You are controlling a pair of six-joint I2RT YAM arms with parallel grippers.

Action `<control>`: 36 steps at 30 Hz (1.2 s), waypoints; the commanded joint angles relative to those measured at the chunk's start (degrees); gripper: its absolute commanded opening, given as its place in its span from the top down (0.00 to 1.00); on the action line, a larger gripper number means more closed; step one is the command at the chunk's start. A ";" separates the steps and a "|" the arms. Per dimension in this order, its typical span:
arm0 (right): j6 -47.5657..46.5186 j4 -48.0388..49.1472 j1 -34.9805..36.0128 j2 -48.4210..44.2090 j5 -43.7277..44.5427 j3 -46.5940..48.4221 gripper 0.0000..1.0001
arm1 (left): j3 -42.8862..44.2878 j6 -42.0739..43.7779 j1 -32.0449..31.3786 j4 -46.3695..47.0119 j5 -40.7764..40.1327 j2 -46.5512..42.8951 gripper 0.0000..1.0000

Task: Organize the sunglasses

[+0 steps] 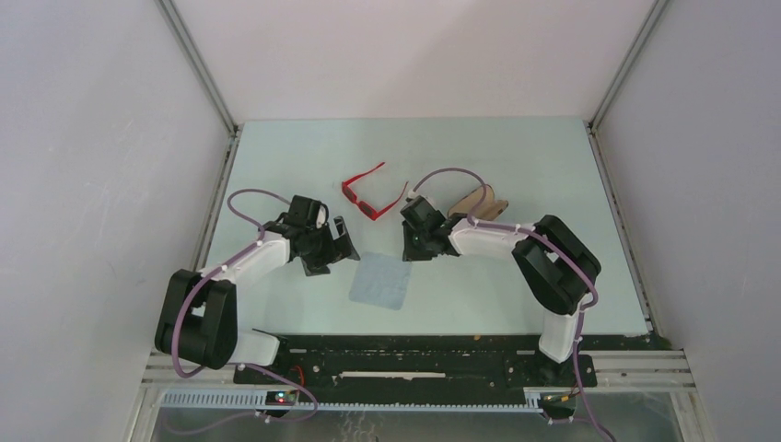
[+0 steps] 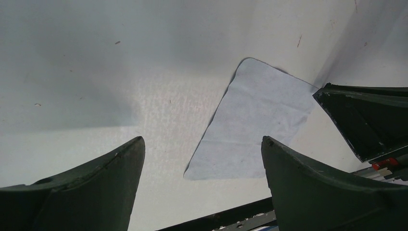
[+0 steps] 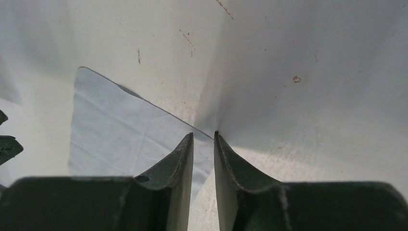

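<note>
The sunglasses (image 1: pixel 373 195) lie unfolded on the desk, at 12 o'clock from the cloth (image 1: pixel 381 281). They look light, stiff and slick, with thin arms, so grip the front frame. The left hand (image 1: pixel 347 243) gapes wide and the right hand (image 1: pixel 408 250) is nearly closed. Both are empty.

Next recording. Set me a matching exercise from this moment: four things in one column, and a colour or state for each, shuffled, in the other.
Things:
1. sunglasses
2. cloth
3. left gripper
4. right gripper

States:
A. fingers nearly together, nothing between them
B. pale blue, lying flat
C. fingers wide apart, empty
D. red frame, arms unfolded

Pairs: 1-D; 2-B; 3-C; 4-A
</note>
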 commanded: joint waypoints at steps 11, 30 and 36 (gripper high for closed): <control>-0.24 -4.28 2.31 -1.11 8.28 -2.51 0.67 | 2.86 1.23 -0.25 1.13 -0.03 -0.76 0.05; -0.50 -2.92 4.78 -0.99 6.58 -3.59 0.79 | 3.12 0.91 -0.34 1.47 0.12 -0.02 0.05; -0.45 -2.90 4.54 -1.54 6.87 -3.58 0.95 | 3.19 1.00 -0.43 1.61 0.30 0.19 0.06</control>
